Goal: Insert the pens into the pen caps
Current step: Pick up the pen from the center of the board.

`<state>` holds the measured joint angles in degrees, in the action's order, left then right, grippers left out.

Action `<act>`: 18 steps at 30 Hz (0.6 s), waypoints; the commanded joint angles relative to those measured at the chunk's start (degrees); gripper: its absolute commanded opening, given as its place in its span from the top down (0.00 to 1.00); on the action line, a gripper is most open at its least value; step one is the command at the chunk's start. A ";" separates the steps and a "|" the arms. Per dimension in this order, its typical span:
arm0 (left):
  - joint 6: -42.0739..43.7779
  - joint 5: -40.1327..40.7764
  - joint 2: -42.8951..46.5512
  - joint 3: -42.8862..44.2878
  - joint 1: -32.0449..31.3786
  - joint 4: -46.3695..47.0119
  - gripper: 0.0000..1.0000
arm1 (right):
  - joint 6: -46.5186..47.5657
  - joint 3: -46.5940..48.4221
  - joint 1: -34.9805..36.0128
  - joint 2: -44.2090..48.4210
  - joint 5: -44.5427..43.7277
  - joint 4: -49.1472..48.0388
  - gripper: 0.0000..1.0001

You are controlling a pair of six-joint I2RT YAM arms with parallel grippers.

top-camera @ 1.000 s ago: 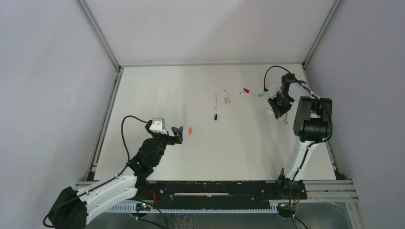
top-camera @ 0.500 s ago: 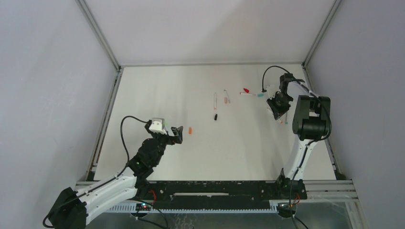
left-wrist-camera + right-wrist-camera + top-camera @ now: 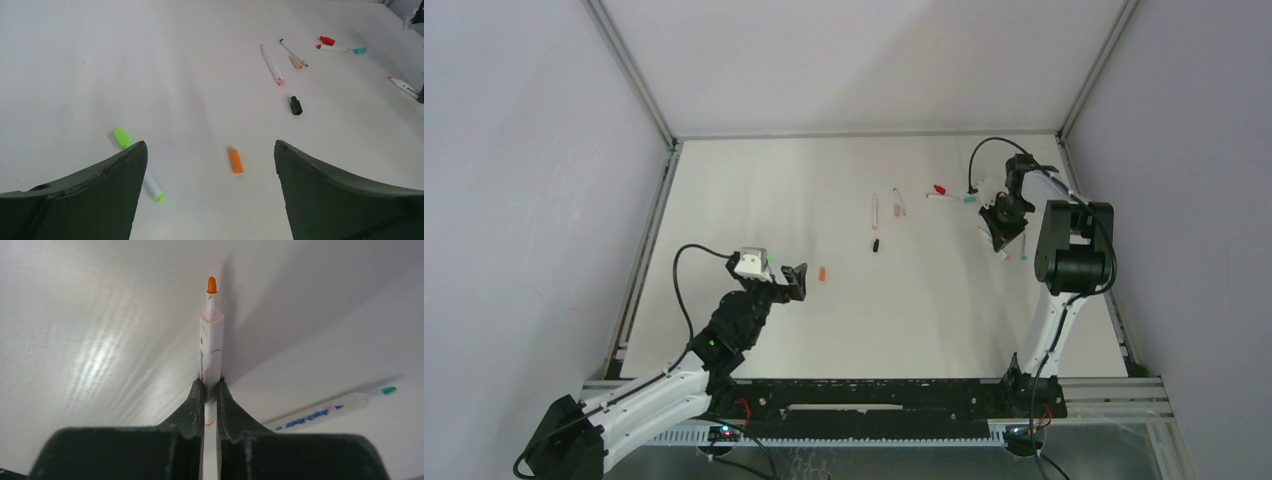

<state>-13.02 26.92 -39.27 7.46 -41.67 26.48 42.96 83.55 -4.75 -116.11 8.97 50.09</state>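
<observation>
My right gripper is shut on a white pen whose orange tip points away from me, just above the table; in the top view this gripper is at the far right. A teal-tipped pen lies beside it. My left gripper stands open over the table, low at the left. An orange cap lies ahead between its fingers. A pen with a green cap is partly hidden by the left finger.
Farther back lie a black cap, two white pens, a red cap and a red-tipped pen beside a teal cap. Enclosure walls ring the table.
The right gripper has closed on the orange-tipped pen and shifted slightly left in the top view. The left arm has stayed where it was.
</observation>
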 commanded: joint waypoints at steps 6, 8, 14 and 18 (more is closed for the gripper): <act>-2.18 -3.25 6.99 -1.97 0.17 -0.61 0.00 | -0.61 -2.72 1.28 12.92 21.66 3.72 1.00; -5.08 -6.99 9.07 -2.26 0.15 -0.91 0.00 | -0.47 -3.21 1.60 15.95 26.61 4.77 1.00; -15.46 -18.59 14.05 -3.88 0.13 6.24 0.01 | -0.88 -7.13 4.49 26.81 43.27 5.96 1.00; -22.88 -24.61 10.80 -3.58 -0.13 15.60 0.03 | 0.47 -11.71 8.15 33.36 53.65 5.43 1.00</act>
<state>-26.50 11.25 -25.91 4.19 -41.67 31.31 42.52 75.66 0.23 -88.09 47.16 54.39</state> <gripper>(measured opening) 0.979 0.101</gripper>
